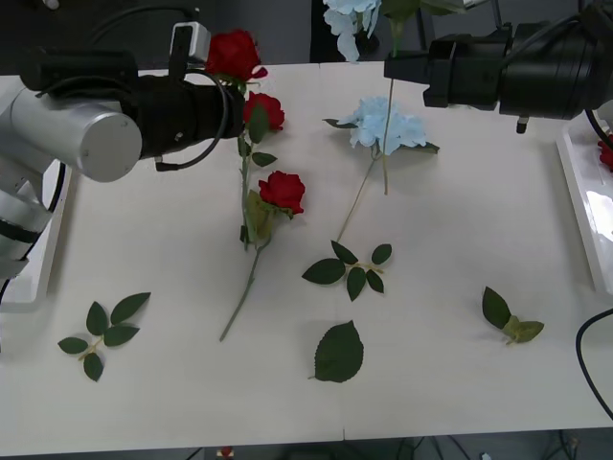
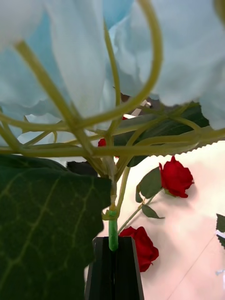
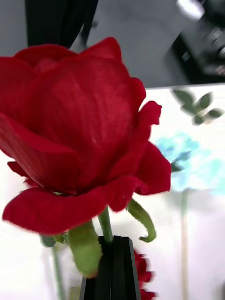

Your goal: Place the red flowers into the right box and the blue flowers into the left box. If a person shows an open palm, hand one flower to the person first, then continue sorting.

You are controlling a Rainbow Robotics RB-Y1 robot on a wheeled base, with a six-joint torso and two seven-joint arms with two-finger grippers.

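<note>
L gripper upper left of front view, fingers clamped on a rose stem, bloom raised. R gripper upper right, fingers pinching a blue flower stem, held high. Two roses and another blue flower lay mid-surface. Right box at right edge.

Robot test lab, plain white counter laid out with artificial flowers and loose leaf sprigs, white sorting trays at three and nine o'clock, dark grey floor beyond at twelve o'clock, cables trailing at the counter's edge
</note>
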